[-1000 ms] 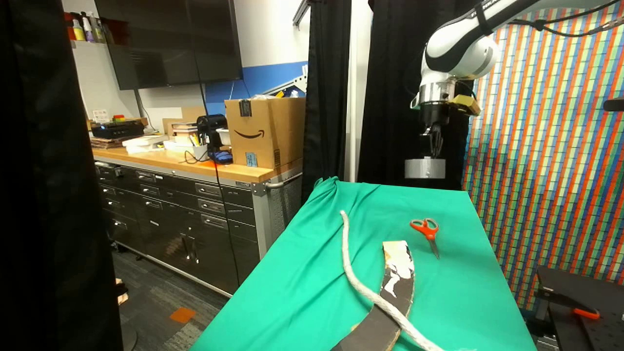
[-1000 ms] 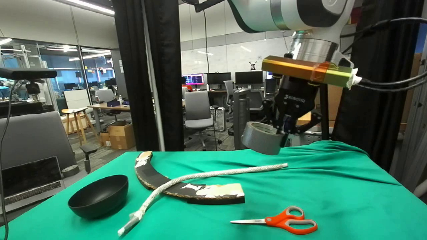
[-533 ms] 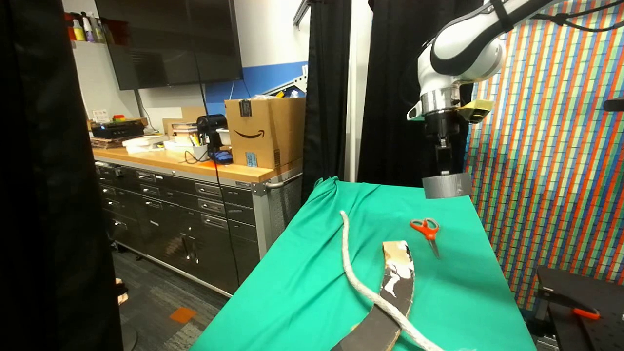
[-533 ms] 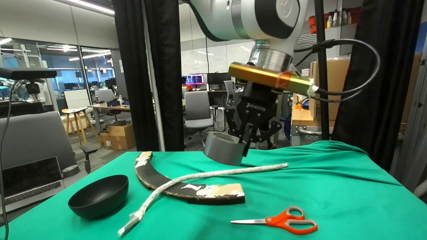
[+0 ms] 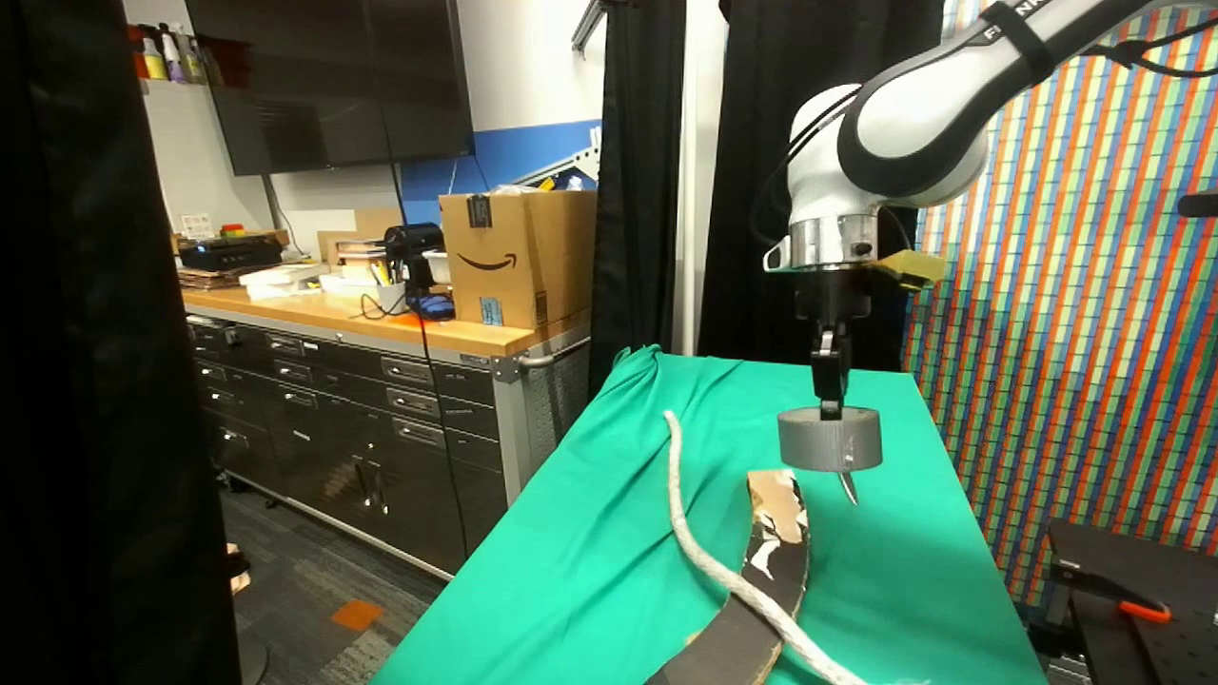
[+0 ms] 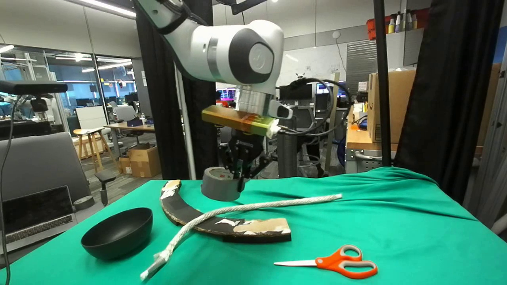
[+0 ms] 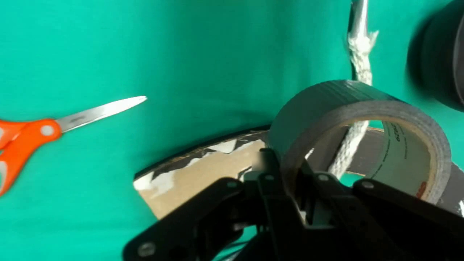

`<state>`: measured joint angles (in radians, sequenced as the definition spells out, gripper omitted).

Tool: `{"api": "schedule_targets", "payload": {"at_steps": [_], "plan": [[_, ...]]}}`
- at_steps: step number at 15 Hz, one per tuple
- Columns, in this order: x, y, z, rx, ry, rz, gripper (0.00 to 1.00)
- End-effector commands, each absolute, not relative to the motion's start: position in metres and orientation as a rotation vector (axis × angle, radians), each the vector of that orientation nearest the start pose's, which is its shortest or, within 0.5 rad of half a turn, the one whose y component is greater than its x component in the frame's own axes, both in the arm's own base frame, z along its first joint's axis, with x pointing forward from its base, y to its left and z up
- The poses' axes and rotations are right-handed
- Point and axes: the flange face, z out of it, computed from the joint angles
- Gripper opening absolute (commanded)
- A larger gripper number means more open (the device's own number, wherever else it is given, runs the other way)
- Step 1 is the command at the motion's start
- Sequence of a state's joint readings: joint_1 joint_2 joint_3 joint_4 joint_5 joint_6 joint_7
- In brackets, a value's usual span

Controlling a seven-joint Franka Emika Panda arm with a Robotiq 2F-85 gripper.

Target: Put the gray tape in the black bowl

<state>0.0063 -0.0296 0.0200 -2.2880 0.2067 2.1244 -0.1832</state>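
My gripper (image 7: 284, 166) is shut on the wall of the gray tape (image 7: 326, 98), one finger inside the centre hole and one outside. The gray tape hangs in the air above the green cloth, in both exterior views (image 5: 809, 445) (image 6: 220, 189). The gripper also shows there (image 5: 831, 404) (image 6: 240, 181). The black bowl (image 6: 119, 233) sits upright on the cloth at the left in an exterior view, apart from the tape and lower than it. Part of the bowl shows at the right edge of the wrist view (image 7: 438, 61); the rest is cut off.
A white rope (image 6: 253, 206) lies across a curved dark board (image 6: 182, 211) on the cloth. Orange-handled scissors (image 6: 336, 262) lie near the front. The rope's frayed end (image 6: 160, 259) lies beside the bowl. A laptop (image 6: 39, 213) is beyond the table edge.
The gripper has carried the tape lower and, in an exterior view, leftward toward the bowl, from over the far cloth to over the curved board. The tape stays gripped; the bowl has not moved.
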Motion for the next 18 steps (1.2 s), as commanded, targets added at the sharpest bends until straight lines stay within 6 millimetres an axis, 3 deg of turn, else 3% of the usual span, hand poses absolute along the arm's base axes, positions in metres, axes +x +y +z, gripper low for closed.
{"api": "schedule_targets", "payload": {"at_steps": [1, 4, 7, 18], "plan": [[0.485, 0.083, 0.352, -2.956, 0.002, 0.122, 0.11], [0.474, 0.123, 0.345, -2.978, 0.039, 0.122, 0.11], [0.46, 0.148, 0.342, -2.987, 0.05, 0.154, 0.11], [0.43, 0.208, 0.341, -3.0, 0.084, 0.202, 0.11]]}}
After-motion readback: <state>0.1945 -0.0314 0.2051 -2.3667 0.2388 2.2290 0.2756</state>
